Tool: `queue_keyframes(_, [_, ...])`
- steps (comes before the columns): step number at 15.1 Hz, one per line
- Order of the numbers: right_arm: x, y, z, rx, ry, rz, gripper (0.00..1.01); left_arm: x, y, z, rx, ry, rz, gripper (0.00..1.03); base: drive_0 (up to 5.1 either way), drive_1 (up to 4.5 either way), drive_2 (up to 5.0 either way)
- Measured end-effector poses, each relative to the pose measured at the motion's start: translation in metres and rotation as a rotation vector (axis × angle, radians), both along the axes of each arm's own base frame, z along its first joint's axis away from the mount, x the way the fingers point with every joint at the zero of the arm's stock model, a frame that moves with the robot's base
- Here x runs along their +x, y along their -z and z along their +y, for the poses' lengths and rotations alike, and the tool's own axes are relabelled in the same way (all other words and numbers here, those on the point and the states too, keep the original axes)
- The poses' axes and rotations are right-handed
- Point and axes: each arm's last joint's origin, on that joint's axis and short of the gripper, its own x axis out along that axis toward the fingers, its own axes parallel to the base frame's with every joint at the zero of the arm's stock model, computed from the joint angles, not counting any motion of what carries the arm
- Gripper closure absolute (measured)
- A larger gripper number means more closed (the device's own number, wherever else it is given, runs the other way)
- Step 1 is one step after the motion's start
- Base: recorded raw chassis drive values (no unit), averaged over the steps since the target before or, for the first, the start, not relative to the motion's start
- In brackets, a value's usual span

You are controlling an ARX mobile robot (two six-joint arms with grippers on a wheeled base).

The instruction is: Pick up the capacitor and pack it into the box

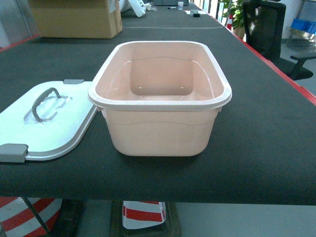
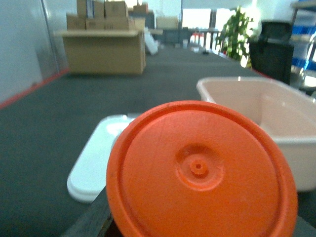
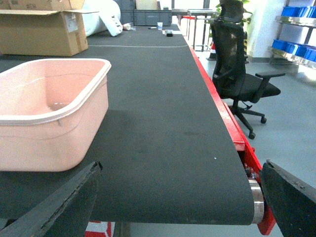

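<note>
— What carries everything here?

— A long counter (image 1: 256,148) covered in dark, finely ribbed matting, with a red edge along its right side. It runs far back into the room.

— And what sits right on it?

— The pink box (image 1: 160,98), open, near the front edge and about in the middle. Its white lid (image 1: 44,123) lies flat just to its left, handle up, one grey clip at the near corner; the lid's right edge tucks under the box rim.

— Anything farther back?

— A brown cardboard box (image 1: 74,19) at the far left, well apart from the pink one. A few small items sit at the far end, too small to tell.
</note>
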Motion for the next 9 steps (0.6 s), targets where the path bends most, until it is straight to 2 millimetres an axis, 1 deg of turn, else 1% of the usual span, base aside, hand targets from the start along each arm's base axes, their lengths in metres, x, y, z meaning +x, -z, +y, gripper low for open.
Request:
queue_keyframes(1, [0.000, 0.000, 0.000, 0.000, 0.000, 0.000, 0.03, 0.015, -0.013, -0.008, -0.006, 0.037, -0.054, 0.59, 0.0, 0.00, 0.0])
queue_keyframes(2, [0.000, 0.000, 0.000, 0.000, 0.000, 0.000, 0.03, 0.042, -0.023, -0.024, -0.014, 0.089, -0.058, 0.59, 0.0, 0.00, 0.0])
queue_keyframes(3, [0.000, 0.000, 0.000, 0.000, 0.000, 0.000, 0.03, 0.081, -0.048, -0.047, -0.037, 0.128, -0.126, 0.59, 0.0, 0.00, 0.0])
queue_keyframes(4, [0.000, 0.000, 0.000, 0.000, 0.000, 0.000, 0.03, 0.126, -0.072, -0.077, -0.056, 0.156, -0.200, 0.59, 0.0, 0.00, 0.0])
queue_keyframes(5, [0.000, 0.000, 0.000, 0.000, 0.000, 0.000, 0.03, 0.169, -0.074, -0.107, -0.026, 0.182, -0.162, 0.59, 0.0, 0.00, 0.0])
queue_keyframes(6, [0.000, 0.000, 0.000, 0.000, 0.000, 0.000, 0.03, 0.212, -0.060, -0.134, 0.028, 0.179, -0.081, 0.59, 0.0, 0.00, 0.0])
queue_keyframes(7, [0.000, 0.000, 0.000, 0.000, 0.000, 0.000, 0.03, 0.254, -0.038, -0.157, 0.074, 0.189, -0.001, 0.55, 0.0, 0.00, 0.0])
queue_keyframes(8, [0.000, 0.000, 0.000, 0.000, 0.000, 0.000, 0.03, 0.278, -0.029, -0.169, 0.076, 0.189, 0.003, 0.40, 0.0, 0.00, 0.0])
queue_keyframes(9, [0.000, 0.000, 0.000, 0.000, 0.000, 0.000, 0.03, 0.282, -0.030, -0.171, 0.072, 0.187, -0.007, 0.26, 0.0, 0.00, 0.0])
